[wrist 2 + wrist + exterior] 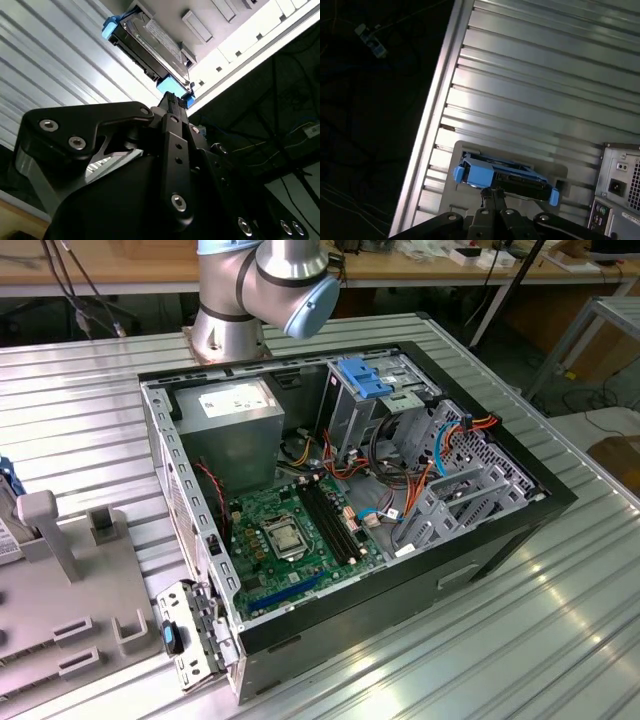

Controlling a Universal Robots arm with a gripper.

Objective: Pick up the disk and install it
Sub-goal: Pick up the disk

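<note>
Disk: blue-framed, label showing, stands on edge in the grey holder.
Gripper: over the holder, tips by the disk's blue frame; whether they touch it cannot be told. Jaws together, nothing between them.
Case: open, circuit board exposed, beside the holder on the exterior view's right.
Table: ribbed metal, under holder and case.

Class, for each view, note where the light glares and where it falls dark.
Second wrist view: strong glare whitens the ribbed table near the disk. First wrist view: the area past the table edge lies dark. Exterior view: even light, soft sheen on the table.
</note>
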